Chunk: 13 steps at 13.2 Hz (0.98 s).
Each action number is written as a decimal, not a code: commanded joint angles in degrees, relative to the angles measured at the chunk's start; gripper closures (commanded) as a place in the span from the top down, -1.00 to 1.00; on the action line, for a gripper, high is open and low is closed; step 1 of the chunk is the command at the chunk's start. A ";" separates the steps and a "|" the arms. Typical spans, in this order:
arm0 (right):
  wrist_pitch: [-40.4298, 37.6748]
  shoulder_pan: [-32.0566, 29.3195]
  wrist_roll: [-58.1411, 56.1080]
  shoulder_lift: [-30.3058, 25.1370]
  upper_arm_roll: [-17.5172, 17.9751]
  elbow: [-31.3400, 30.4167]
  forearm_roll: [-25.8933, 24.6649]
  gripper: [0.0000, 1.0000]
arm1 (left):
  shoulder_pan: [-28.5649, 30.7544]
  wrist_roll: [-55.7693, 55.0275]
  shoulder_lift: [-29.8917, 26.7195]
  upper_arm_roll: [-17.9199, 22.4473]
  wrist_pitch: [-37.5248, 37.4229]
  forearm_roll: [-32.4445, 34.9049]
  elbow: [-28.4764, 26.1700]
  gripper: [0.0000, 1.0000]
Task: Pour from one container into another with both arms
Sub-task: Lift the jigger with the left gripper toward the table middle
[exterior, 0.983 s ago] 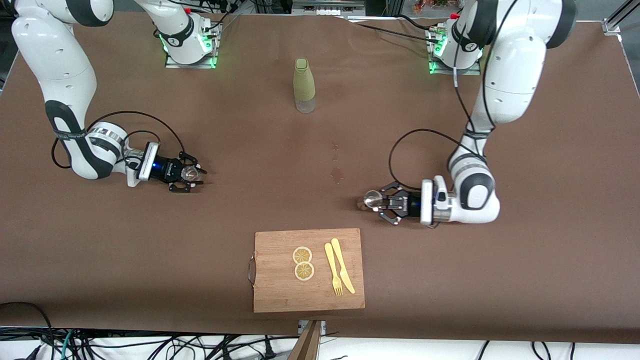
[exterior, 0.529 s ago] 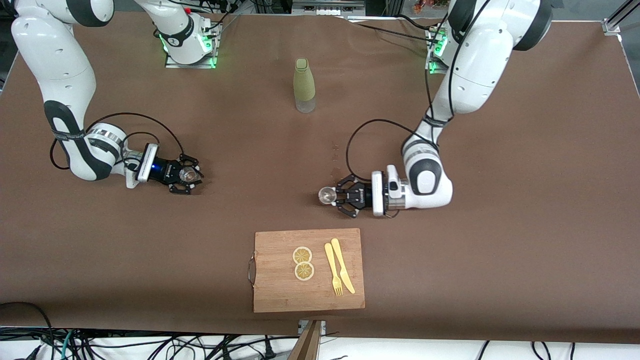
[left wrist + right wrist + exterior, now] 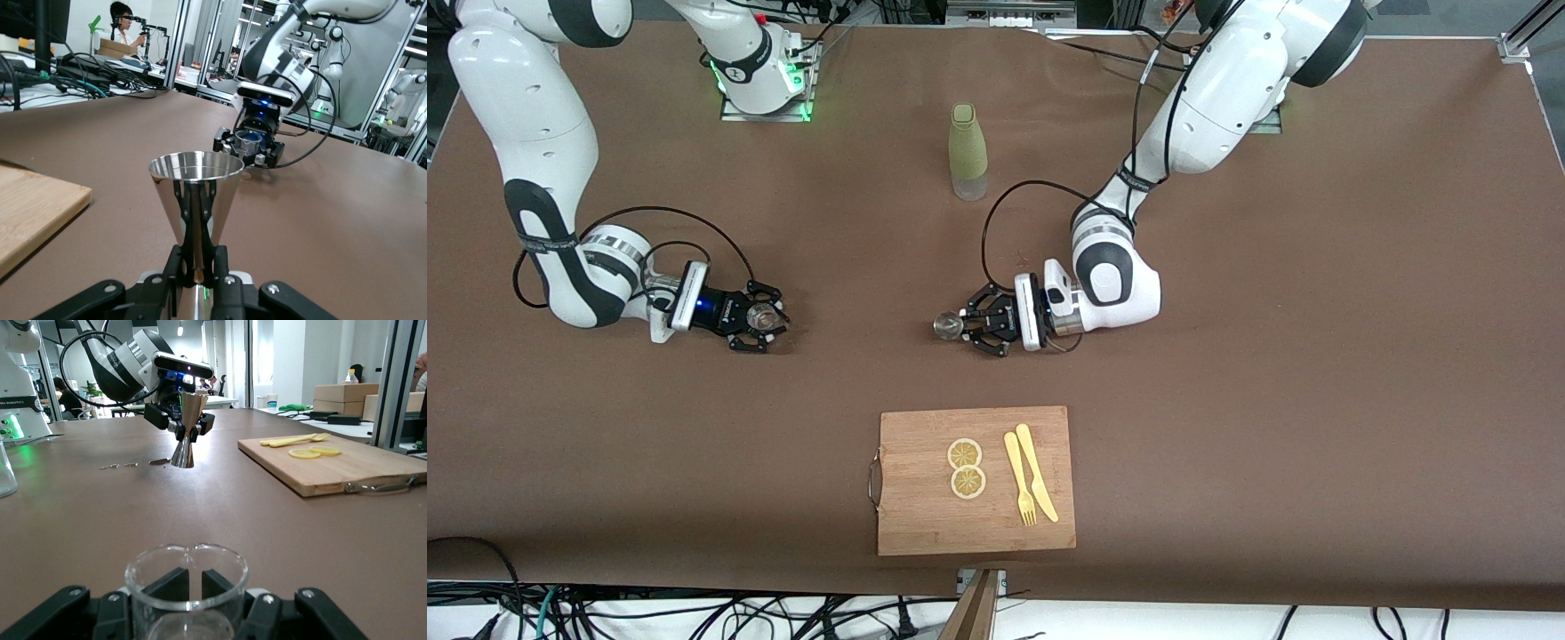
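The clear glass tumbler (image 3: 763, 315) stands upright between the fingers of my right gripper (image 3: 766, 316), low at the right arm's end of the table. Up close, the tumbler (image 3: 187, 587) looks empty, and the right gripper (image 3: 189, 590) is closing on it. My left gripper (image 3: 959, 325) is shut on the narrow waist of the silver jigger (image 3: 946, 324), held upright near the table's middle. The jigger (image 3: 195, 193) fills the left wrist view, its open cone up, above the left gripper (image 3: 198, 270). I cannot tell whether its base touches the table.
A tall olive-green bottle (image 3: 967, 151) stands farther from the front camera than the jigger. A wooden cutting board (image 3: 925, 524) with two lemon slices (image 3: 966, 468), a yellow fork and a knife lies nearer to it. Small wet marks (image 3: 1021, 262) dot the brown table.
The left arm has carried the jigger a long way toward the right arm's end of the table, to its middle. The right gripper with the tumbler has moved slightly nearer the front camera.
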 commanded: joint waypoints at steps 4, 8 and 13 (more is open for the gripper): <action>0.49 0.64 4.82 0.33 3.40 4.18 1.19 -0.78 | 0.85 8.61 -3.28 -0.03 2.62 -1.44 -1.26 -1.00; 3.82 2.05 9.39 0.24 5.94 7.17 2.75 -0.79 | -0.64 7.74 -3.99 -1.96 10.62 -1.61 -1.70 -1.00; 9.79 2.92 11.86 -0.03 9.90 10.95 3.82 -0.79 | -2.13 5.36 -3.90 -2.14 13.62 -1.79 -1.79 -1.00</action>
